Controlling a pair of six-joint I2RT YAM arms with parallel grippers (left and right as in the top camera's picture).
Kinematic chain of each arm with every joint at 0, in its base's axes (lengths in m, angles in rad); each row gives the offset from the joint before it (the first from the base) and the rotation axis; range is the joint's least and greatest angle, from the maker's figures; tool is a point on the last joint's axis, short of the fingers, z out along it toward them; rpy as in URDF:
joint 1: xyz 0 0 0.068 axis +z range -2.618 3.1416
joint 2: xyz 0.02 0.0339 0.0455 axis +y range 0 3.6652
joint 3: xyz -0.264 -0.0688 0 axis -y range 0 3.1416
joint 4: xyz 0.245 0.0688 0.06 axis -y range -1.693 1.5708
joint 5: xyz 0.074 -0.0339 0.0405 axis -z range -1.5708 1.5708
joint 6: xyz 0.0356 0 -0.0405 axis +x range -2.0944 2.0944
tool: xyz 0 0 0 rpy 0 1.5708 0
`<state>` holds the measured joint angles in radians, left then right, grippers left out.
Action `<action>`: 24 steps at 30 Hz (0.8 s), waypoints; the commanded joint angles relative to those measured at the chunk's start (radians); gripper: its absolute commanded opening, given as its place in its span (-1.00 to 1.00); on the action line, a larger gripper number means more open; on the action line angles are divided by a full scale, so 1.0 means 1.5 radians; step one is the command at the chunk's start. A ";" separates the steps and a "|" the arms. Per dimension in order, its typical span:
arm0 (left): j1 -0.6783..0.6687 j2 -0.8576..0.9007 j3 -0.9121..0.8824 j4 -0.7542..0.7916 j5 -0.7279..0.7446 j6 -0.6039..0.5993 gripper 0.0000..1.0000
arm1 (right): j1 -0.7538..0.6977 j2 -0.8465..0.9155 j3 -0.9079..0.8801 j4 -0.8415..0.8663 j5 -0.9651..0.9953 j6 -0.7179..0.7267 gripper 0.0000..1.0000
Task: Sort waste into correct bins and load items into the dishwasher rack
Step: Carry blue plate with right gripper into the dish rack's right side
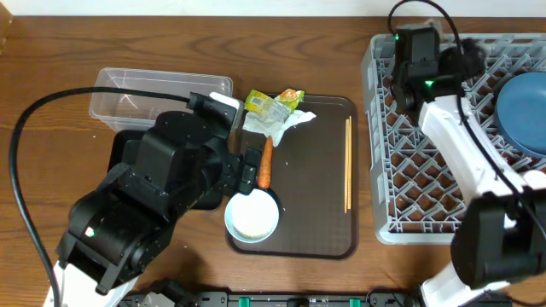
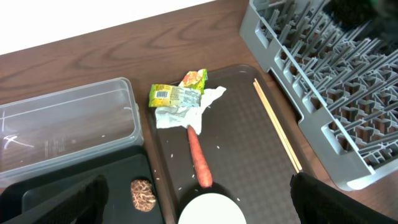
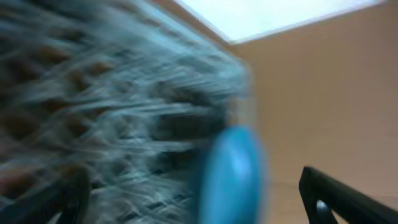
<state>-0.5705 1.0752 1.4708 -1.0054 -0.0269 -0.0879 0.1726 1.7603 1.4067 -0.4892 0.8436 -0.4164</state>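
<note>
Dark wood-grain tabletop (image 1: 51, 77) runs under the whole workspace. On my left gripper (image 2: 199, 184) the jaws are spread wide and pinch nothing. They hang above the near end of the small orange carrot (image 2: 199, 158), which lies lengthwise between them on the flat dark-brown tray (image 2: 249, 174), its far end tucked under the crumpled white napkin (image 2: 183, 115).

I judge the carrot light, stiff and smooth, so it may roll. I would close across its thicker near half, clear of the napkin. Closer in, under the palm, sits the white bowl (image 2: 211, 211), its rim just beside the carrot's tip, perhaps touching, so a low descent could clip it.

Toward the left finger, the brown food lump (image 2: 143, 194) rests in the shallow black plastic bin (image 2: 124, 169), with the clear plastic tub (image 2: 62, 124) beyond. Ahead of the jaws, past the napkin, lie the green-yellow snack wrappers (image 2: 174, 95). Toward the right finger, the thin wooden chopsticks (image 2: 277, 127) lie along the tray edge, and loose white rice grains (image 2: 217, 147) speckle the tray.

My right gripper (image 3: 193, 180) is over the large grey plastic dishwasher rack (image 1: 380, 145). Its view is badly blurred, but the fingers look spread, with the round dark-blue plate (image 3: 233, 174) ahead of them, apparently not gripped.
</note>
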 commanded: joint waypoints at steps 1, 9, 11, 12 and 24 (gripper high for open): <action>0.002 0.002 0.008 0.000 -0.008 0.009 0.89 | -0.002 -0.103 0.026 -0.052 -0.285 0.238 0.99; 0.002 0.002 0.008 0.000 -0.007 0.009 0.88 | -0.176 -0.266 0.028 -0.148 -0.438 0.513 0.79; 0.002 0.002 0.008 0.000 -0.007 0.009 0.88 | -0.260 -0.283 0.028 -0.187 -0.442 0.564 0.77; 0.002 0.002 0.008 0.000 -0.007 0.009 0.89 | -0.297 -0.284 0.028 -0.200 -0.446 0.573 0.76; 0.002 0.017 0.008 -0.004 -0.007 0.009 0.90 | -0.624 -0.188 0.025 -0.304 -0.577 0.597 0.46</action>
<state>-0.5705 1.0866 1.4708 -1.0069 -0.0299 -0.0807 -0.7074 1.4502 1.4456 -0.9424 0.0578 0.4400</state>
